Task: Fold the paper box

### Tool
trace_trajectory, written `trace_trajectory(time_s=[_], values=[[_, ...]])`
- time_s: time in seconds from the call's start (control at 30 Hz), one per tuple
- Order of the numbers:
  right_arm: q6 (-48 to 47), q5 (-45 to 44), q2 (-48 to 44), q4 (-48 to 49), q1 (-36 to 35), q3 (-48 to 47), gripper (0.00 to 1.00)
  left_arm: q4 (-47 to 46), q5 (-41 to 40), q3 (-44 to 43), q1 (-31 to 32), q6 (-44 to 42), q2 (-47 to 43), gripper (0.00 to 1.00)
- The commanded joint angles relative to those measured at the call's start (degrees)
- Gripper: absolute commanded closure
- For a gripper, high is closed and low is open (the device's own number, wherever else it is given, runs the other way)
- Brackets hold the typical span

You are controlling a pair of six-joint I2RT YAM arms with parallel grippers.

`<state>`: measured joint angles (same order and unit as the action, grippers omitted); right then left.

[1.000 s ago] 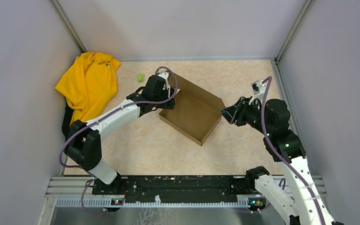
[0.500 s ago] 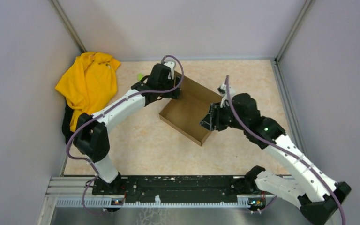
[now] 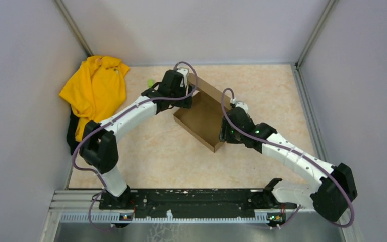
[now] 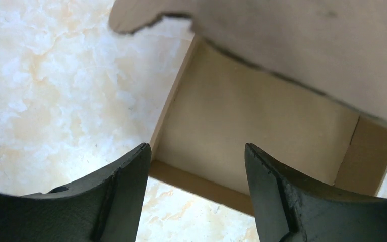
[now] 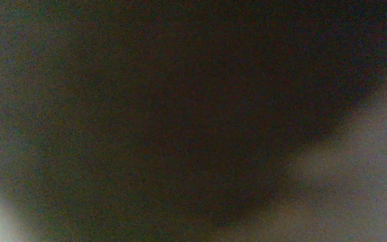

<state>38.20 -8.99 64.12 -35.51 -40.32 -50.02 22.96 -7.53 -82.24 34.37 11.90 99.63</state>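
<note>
"Where's the paper box (image 3: pixel 201 120) sitting?"

"Middle of the table (image 3: pixel 156 156), a little toward the far side and turned at an angle. It's a shallow open tray, and one flap (image 3: pixel 210 89) stands up along its far edge."

"And the left gripper (image 4: pixel 196 151)?"

"Over the box's far left corner. Its black fingers (image 4: pixel 111 196) are spread wide, with a low side wall and the box floor showing between them. They clamp nothing."

"The right gripper (image 3: pixel 226 132)?"

"Pressed in at the right side of the box, touching the wall or just beside it. I can't tell whether its jaws are apart or together. Its own camera shows only dark blur."

"Anything else?"

"A yellow cloth (image 3: pixel 94 91) is bunched in the far left corner, and a small green thing (image 3: pixel 151 82) lies between it and the left arm."
</note>
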Motion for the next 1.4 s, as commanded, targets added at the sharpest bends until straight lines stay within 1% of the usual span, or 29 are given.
trace_trajectory(time_s=[0.0, 0.07, 0.23, 0.37, 0.53, 0.63, 0.7, 0.77, 0.8, 0.9, 1.0, 1.07, 1.13, 1.17, 1.23, 1.27, 1.37], values=[[3.48, -5.63, 2.83, 4.18, -0.81, 1.97, 0.55, -1.35, -0.16, 2.62, -0.60, -0.60, -2.10, 0.25], [3.61, -7.03, 4.65, 5.44, -0.84, 3.17, 0.56, -1.62, -0.06, 3.91, -0.98, -0.50, -2.98, 0.25], [2.90, -8.30, 8.11, 7.15, -0.86, 4.21, 0.57, -2.99, 0.56, 7.49, -1.64, -0.48, -5.07, 0.25], [1.14, -11.56, 10.01, 6.15, -0.79, 2.73, 0.54, -3.60, 1.10, 9.66, -2.26, -0.39, -6.39, 0.25], [-2.36, -13.84, 7.13, 5.43, -0.81, 0.66, 0.50, -3.42, 1.00, 11.21, -2.46, -0.41, -8.29, 0.25], [-3.57, -17.27, 5.95, 2.65, -0.82, -2.05, 0.48, -3.38, 0.54, 12.10, -2.56, 0.06, -10.36, 0.25], [-5.06, -17.52, 4.56, 2.04, -0.79, -3.81, 0.47, -3.53, 0.45, 12.69, -2.58, 0.31, -12.29, 0.25], [-5.74, -17.29, 2.44, 2.18, -0.83, -4.77, 0.43, -3.54, 0.63, 12.92, -2.68, 0.53, -13.57, 0.25], [-6.19, -17.84, 1.74, 2.11, -0.82, -5.20, 0.40, -3.60, 0.86, 13.03, -2.70, 0.57, -14.10, 0.25], [-7.43, -22.31, 2.16, 0.32, -0.75, -7.37, 0.30, -3.61, 1.09, 12.77, -2.89, 0.66, -14.99, 0.24], [-7.60, -23.52, 2.31, -1.51, -0.62, -9.49, 0.27, -3.76, 1.54, 12.47, -3.73, 1.34, -14.76, 0.21], [-6.57, -22.75, 0.72, -1.14, 0.06, -9.26, 0.22, -5.29, 4.00, 12.35, -4.83, 1.83, -14.36, 0.19], [-5.08, -21.22, -1.03, -0.82, 1.72, -8.58, 0.16, -7.03, 6.21, 11.84, -5.68, 1.87, -13.21, 0.18], [-4.21, -19.84, -2.27, -0.38, 3.42, -8.11, 0.16, -7.81, 7.09, 11.52, -6.16, 1.82, -12.35, 0.18], [-2.98, -14.62, -5.23, 1.59, 8.00, -5.92, 0.31, -8.52, 10.89, 10.74, -7.59, 2.02, -10.62, 0.19], [-2.73, -11.96, -6.70, 2.52, 11.05, -4.92, 0.34, -9.64, 12.08, 10.94, -8.26, 2.18, -10.07, 0.20], [-0.60, -3.93, -10.56, 4.88, 21.76, -1.65, 0.34, -13.48, 16.73, 13.38, -9.35, 2.53, -8.68, 0.27]])
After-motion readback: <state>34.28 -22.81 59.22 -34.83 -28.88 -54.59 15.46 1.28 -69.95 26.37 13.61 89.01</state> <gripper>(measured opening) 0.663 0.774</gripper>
